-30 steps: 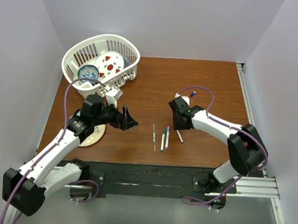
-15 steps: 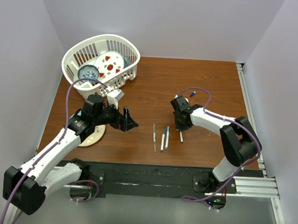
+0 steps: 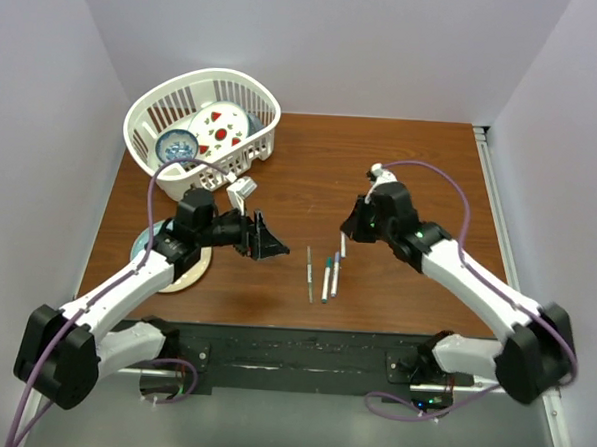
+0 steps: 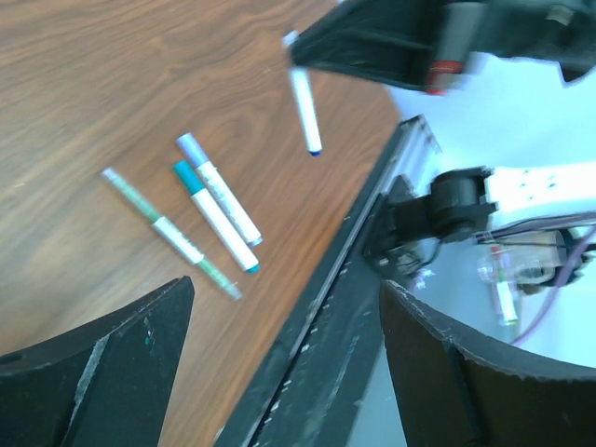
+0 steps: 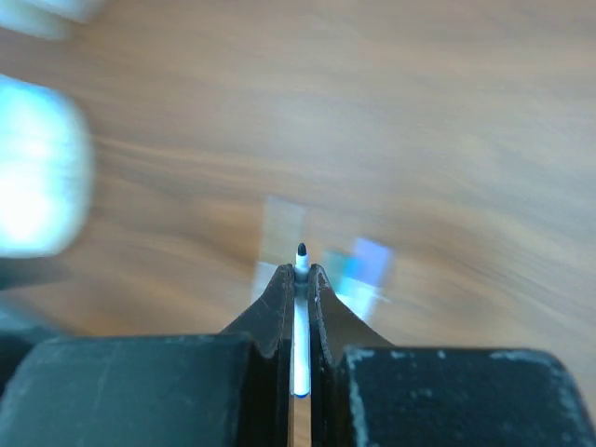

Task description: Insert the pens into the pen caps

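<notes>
Our right gripper [image 5: 298,279] pinches one pen [image 4: 304,110] tight above the table [image 3: 422,160]. Our left gripper [image 4: 287,289] gapes wide beside three pens [image 3: 324,275] lying near the front edge, with bare wood behind them.

Left gripper [image 4: 284,307] jaws wide apart, nothing between. On table [image 4: 102,84]: green pen [image 4: 175,239], teal-capped pen [image 4: 216,219], purple-capped pen [image 4: 222,191], side by side, roughly parallel. Right gripper [image 4: 307,58] beyond them, clamped on fourth pen [image 4: 305,116], dark tip down.
</notes>
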You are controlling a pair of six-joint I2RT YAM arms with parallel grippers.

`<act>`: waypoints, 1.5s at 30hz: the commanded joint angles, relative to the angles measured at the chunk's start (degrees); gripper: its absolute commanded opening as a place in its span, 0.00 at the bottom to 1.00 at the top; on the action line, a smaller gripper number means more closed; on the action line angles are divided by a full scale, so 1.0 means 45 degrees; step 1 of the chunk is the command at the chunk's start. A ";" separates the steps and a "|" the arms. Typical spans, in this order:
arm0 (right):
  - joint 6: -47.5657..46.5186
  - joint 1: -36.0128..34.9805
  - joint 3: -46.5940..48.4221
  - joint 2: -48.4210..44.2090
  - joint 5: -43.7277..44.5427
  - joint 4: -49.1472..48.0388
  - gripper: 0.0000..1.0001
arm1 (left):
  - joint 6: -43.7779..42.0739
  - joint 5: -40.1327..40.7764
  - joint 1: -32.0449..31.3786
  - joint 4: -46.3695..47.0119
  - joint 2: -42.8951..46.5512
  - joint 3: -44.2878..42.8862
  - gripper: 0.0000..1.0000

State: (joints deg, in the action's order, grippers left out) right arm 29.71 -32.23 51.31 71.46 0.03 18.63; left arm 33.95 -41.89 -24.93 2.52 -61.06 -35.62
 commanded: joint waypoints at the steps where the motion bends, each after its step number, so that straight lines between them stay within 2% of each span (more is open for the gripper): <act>1: 0.2924 -0.0123 -0.2177 -0.2322 -0.2896 -0.5268 0.00 | 0.1672 -0.1062 -0.0376 0.3495 -0.0415 0.0083 0.85; 3: 0.3785 -0.0240 -0.2611 -0.2985 -0.2995 -0.6574 0.00 | 0.1985 -0.1179 -0.0631 0.4085 -0.0823 -0.0034 0.85; 7: 0.4704 -0.0747 -0.3295 -0.3711 -0.3035 -0.7850 0.00 | 0.2298 -0.1063 -0.1547 0.5334 -0.1586 -0.0579 0.84; 15: 0.4998 -0.1353 -0.3355 -0.4571 -0.2918 -0.8086 0.00 | 0.2610 -0.0750 -0.2253 0.5961 -0.2876 -0.1538 0.77; 21: 0.5018 -0.1568 -0.3608 -0.4825 -0.2781 -0.8105 0.00 | 0.3586 -0.1257 -0.2409 0.7406 -0.3345 -0.1578 0.63; 27: 0.4959 -0.1647 -0.3746 -0.4826 -0.2624 -0.8223 0.00 | 0.4465 -0.2252 -0.2663 0.9297 -0.3931 -0.1325 0.36; 28: 0.4901 -0.1666 -0.3688 -0.4748 -0.2682 -0.8223 0.02 | 0.4582 -0.2389 -0.2664 0.9612 -0.3990 -0.1246 0.22; 30: 0.4784 -0.1686 -0.3416 -0.4631 -0.2742 -0.7912 0.11 | 0.4876 -0.2877 -0.2664 0.9965 -0.4146 -0.1148 0.00; 31: 0.4551 -0.1667 -0.3298 -0.4611 -0.2645 -0.7659 0.16 | 0.4818 -0.2976 -0.2664 0.9908 -0.4108 -0.1129 0.00; 32: 0.4414 -0.1666 -0.3161 -0.4649 -0.2335 -0.7038 0.26 | 0.4721 -0.2996 -0.2664 0.9772 -0.4011 -0.1167 0.00; 35: 0.3828 -0.1667 -0.2556 -0.4883 -0.1205 -0.5594 0.40 | 0.3358 -0.2704 -0.2644 0.7728 -0.3484 -0.1613 0.00; 36: 0.3652 -0.1666 -0.2148 -0.4962 -0.0870 -0.5161 0.42 | 0.2812 -0.2490 -0.2644 0.5922 -0.3328 -0.1829 0.00; 38: 0.3184 -0.1647 -0.1427 -0.4982 -0.0032 -0.4128 0.47 | 0.1210 -0.1360 -0.2644 0.4038 -0.2743 -0.2413 0.00; 39: 0.2892 -0.1627 -0.1054 -0.4963 0.1114 -0.3348 0.47 | 0.0721 -0.0775 -0.2625 0.2037 -0.2566 -0.2649 0.00; 40: 0.2270 -0.1647 -0.0644 -0.4827 0.1976 -0.2721 0.48 | -0.0193 0.0255 -0.2605 0.1225 -0.2158 -0.2864 0.00; 42: 0.1856 -0.1569 0.0547 -0.4515 0.4158 -0.1157 0.51 | -0.0843 0.0791 -0.2605 -0.0259 -0.1688 -0.3159 0.00; 44: 0.1094 -0.1336 0.1502 -0.3794 0.5067 -0.0415 0.54 | -0.1644 0.1707 -0.2605 -0.1334 -0.1082 -0.3450 0.00; 45: 0.0899 -0.1199 0.1779 -0.3481 0.5690 -0.0275 0.58 | -0.1898 0.2098 -0.2605 -0.2232 -0.0906 -0.3569 0.00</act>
State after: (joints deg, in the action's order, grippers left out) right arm 41.32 -39.35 51.31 51.81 8.71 7.90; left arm 36.18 -41.89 -36.62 9.78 -70.17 -47.27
